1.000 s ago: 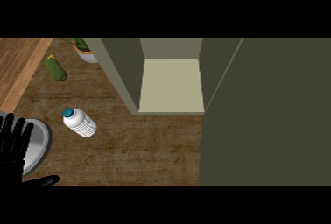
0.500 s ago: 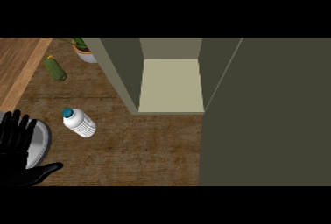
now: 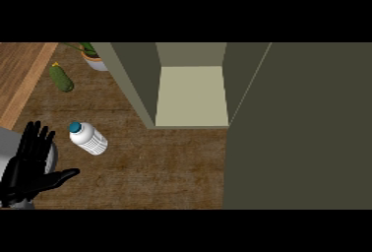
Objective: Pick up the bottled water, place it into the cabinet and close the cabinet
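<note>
Nearest, at the lower left of the head view, the left hand is up over the counter with its fingers straight and spread and its thumb held out to the side; it holds nothing. It lies partly over the rim of a grey plate at the left edge. The right hand shows nowhere in the view.

Just beyond the fingertips, near them but not touching, the bottled water lies on its side on the brown counter, its blue cap pointing up and to the left. So the task looks to be at its very first step, the reach for the bottle: nothing is picked up yet, and the placing and closing are undone. The next move, as I judge it, calls for the hand to come forward and to the right and curl round the bottle's ribbed body (a lying bottle may roll if nudged on its side).

Farther back the cabinet stands open, its pale floor bare, with its door swung out along the right of the view. Farthest, at the upper left, lie a green cucumber and a potted plant.

No brand, label or writing can be read on the bottle or anywhere else.
</note>
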